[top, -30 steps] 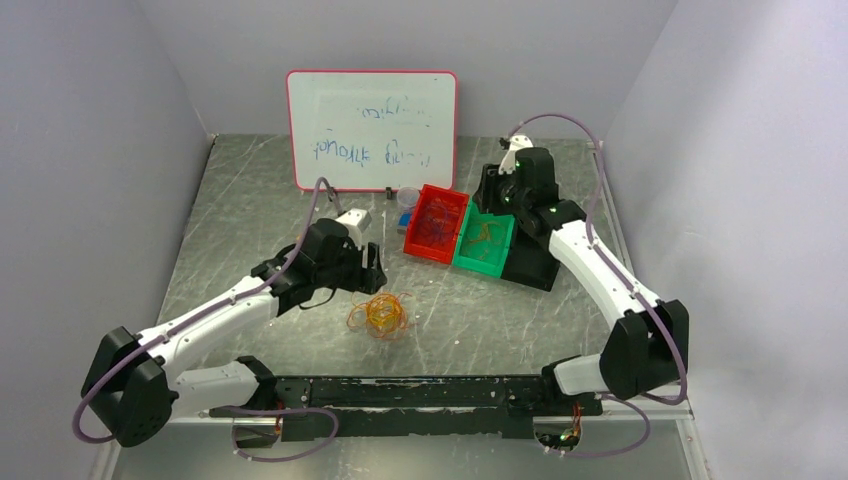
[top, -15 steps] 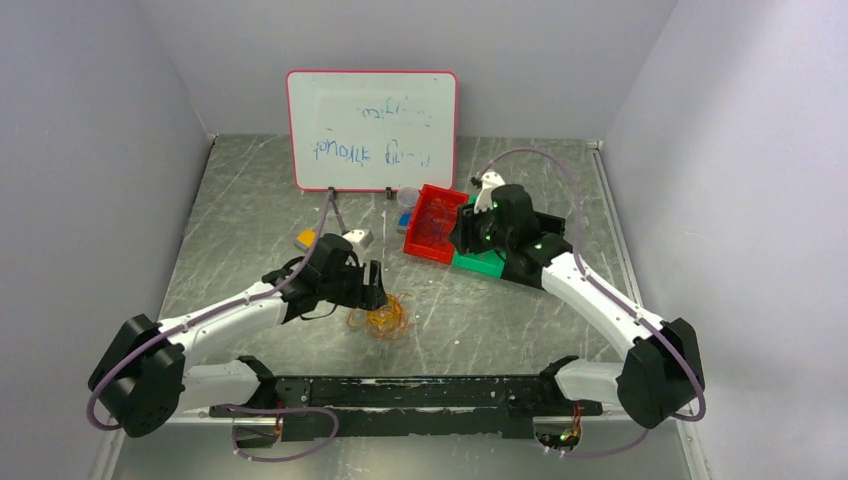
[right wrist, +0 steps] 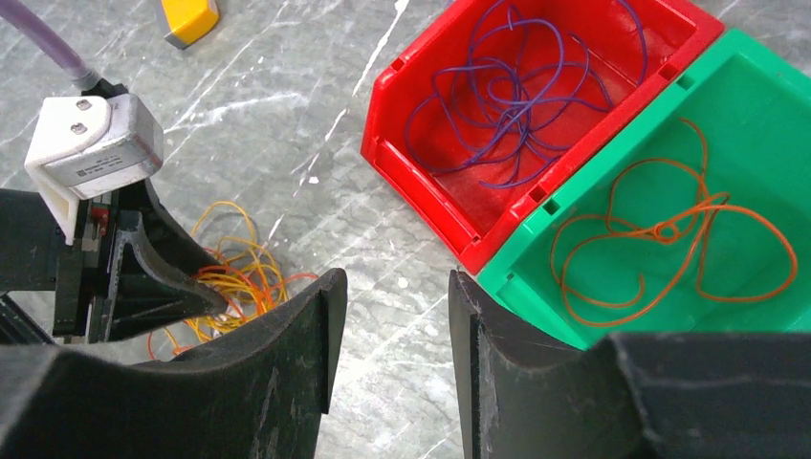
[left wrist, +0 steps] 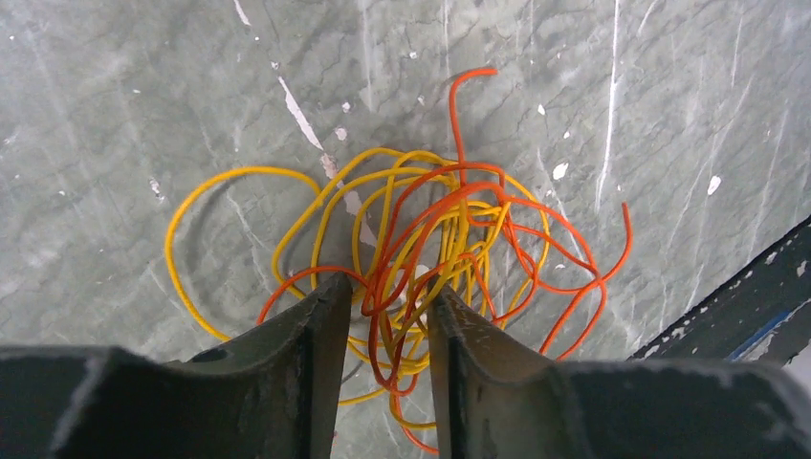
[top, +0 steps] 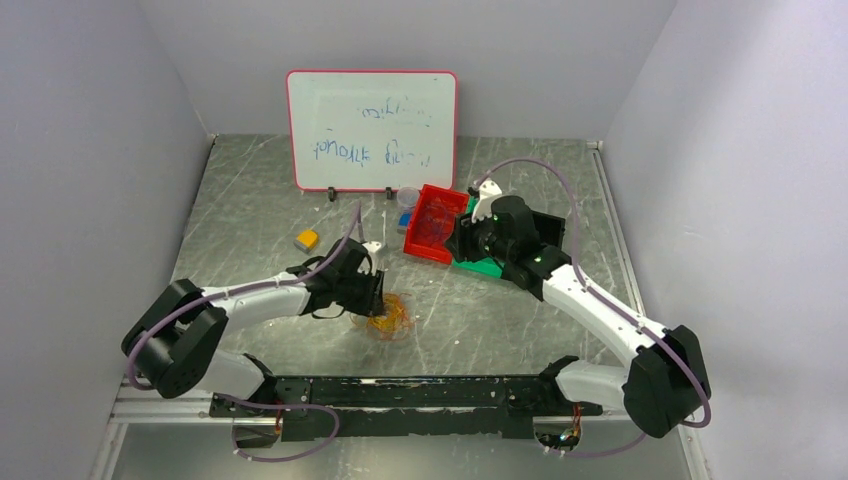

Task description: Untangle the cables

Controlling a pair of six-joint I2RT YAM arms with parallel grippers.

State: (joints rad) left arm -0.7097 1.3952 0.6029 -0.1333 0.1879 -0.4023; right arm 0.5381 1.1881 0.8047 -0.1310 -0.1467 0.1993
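Along the near edge of the table (top: pixel 250 200) lies a black rail (top: pixel 400 392). Just behind it, near the middle of this edge, sits the tangle of cables (left wrist: pixel 430 239) – thin orange and yellow wires in loose loops, flat on the grey surface, with one orange end pointing away from the heap.

The left gripper (left wrist: pixel 390 292) is low over the near-left side of the tangle. Its two fingers stand apart, and several orange and yellow strands run through the gap between them. The gap is much wider than the wires, so the fingers are not pinching anything; whether the tips touch the table I cannot tell from the wrist view.

The right gripper (right wrist: pixel 387 287) hangs further back and to the right, above the near edge of the two bins. Its fingers are also apart and nothing is between them.

Beneath it, right of the centre of the table, a red bin (right wrist: pixel 421 206) and a green bin (right wrist: pixel 765 124) stand side by side, touching. In the red one lies a purple cable (right wrist: pixel 516 105), in the green one an orange cable (right wrist: pixel 669 229) – each alone in its bin.

A small yellow block (top: pixel 307 240) lies to the left of the bins, apart from them. At the far edge a whiteboard (top: pixel 370 130) stands upright.
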